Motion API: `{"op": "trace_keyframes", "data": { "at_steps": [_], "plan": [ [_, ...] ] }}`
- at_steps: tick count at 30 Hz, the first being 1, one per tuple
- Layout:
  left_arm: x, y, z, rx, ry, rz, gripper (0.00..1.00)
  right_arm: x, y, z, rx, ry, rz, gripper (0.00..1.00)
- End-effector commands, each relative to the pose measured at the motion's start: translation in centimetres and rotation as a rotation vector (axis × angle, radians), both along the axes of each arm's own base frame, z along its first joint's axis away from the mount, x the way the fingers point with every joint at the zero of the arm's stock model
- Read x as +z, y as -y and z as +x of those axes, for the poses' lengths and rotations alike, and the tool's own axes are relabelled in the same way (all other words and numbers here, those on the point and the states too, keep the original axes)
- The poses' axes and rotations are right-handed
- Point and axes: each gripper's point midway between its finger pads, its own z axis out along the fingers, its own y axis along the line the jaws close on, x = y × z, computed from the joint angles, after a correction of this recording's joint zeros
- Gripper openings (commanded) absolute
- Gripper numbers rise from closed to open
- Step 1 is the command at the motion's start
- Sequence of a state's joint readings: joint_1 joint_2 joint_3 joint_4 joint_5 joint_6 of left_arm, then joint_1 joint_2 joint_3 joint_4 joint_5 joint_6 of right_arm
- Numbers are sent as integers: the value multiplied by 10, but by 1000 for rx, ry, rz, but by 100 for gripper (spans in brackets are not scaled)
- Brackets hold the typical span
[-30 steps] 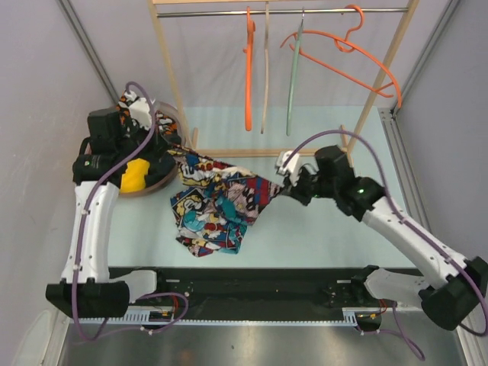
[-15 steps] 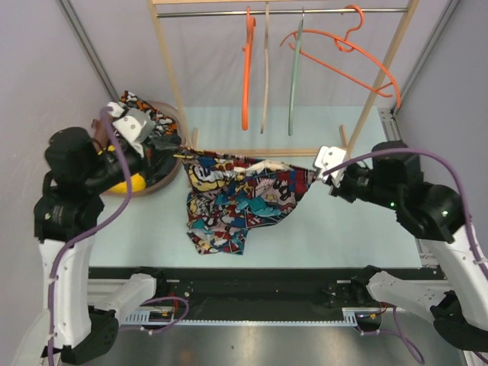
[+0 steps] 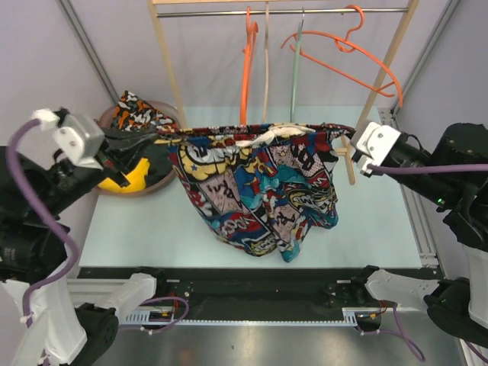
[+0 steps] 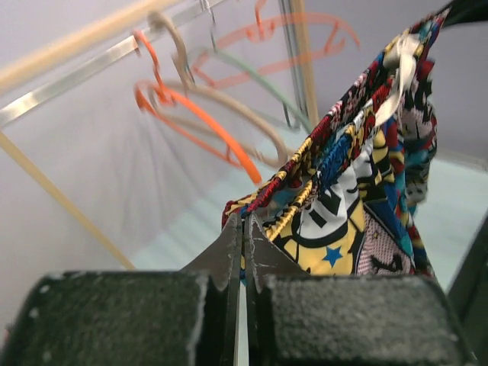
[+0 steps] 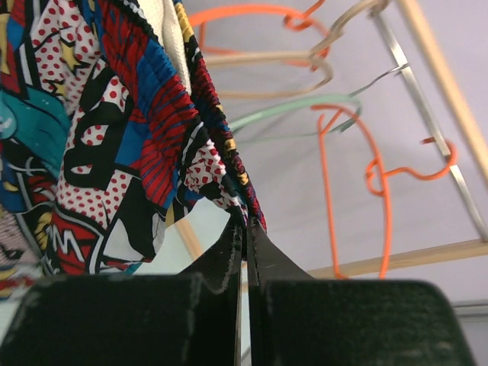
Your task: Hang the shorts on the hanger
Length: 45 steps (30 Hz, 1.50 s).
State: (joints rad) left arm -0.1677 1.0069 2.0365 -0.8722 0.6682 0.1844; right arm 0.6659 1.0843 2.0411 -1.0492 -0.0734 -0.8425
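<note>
Shorts (image 3: 259,191) are up off the table. The waistband is pulled into a taut line between your two grippers and the legs hang loose below it, in front of the rack and lower than the rail (image 3: 320,11). Nothing is on the hanger yet.

Left gripper (image 3: 158,135): fingers pinched flat together on the left end of the waistband. Your wrist view shows the cloth edge caught right at the tips. The basket (image 3: 145,187) of other clothes sits beside it, not involved.

Middle: the drawstring (image 3: 267,136) is bunched on top of the waistband. The thick orange hanger (image 3: 246,69) and the pale green hanger (image 3: 292,76) above it aren't your targets.

Target hanger (image 3: 371,59): thin orange rod hooked at the right end of the rail and hanging tilted, above and behind the right half of the waistband.

Right gripper (image 3: 352,142): fingers clamped the same way on the right end of the waistband.

My read on the step: lift and spread are done, and the carry to the hanger hasn't started. Next you need to lower the shorts and lay them on the table. Both pinches look shallow, so go easy on the tension.
</note>
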Motion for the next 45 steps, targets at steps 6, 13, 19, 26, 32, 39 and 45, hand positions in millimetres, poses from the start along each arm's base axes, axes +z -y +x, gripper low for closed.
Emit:
{"op": "trace_keyframes", "data": {
  "at_steps": [6,13,19,26,32,39,45],
  "plan": [
    [-192,-17,62,111,-305,252,0,-147,18,12,-69,-169,-305,0],
    [-331,-16,99,119,-557,305,0,-245,-5,53,-88,-237,-399,0],
    [-407,-23,113,144,-618,407,0,-339,-27,55,24,-368,-529,0],
    [-474,-23,82,40,-647,640,0,-424,-29,24,115,-543,-626,3],
    [-502,-26,62,-1,-774,716,10,-441,-27,3,121,-645,-657,25],
    [-474,-19,45,-35,-741,649,41,-407,-20,-20,117,-584,-597,57],
    [-432,-9,25,-138,-696,617,47,-362,-21,-29,85,-582,-461,70]
  ]
}}
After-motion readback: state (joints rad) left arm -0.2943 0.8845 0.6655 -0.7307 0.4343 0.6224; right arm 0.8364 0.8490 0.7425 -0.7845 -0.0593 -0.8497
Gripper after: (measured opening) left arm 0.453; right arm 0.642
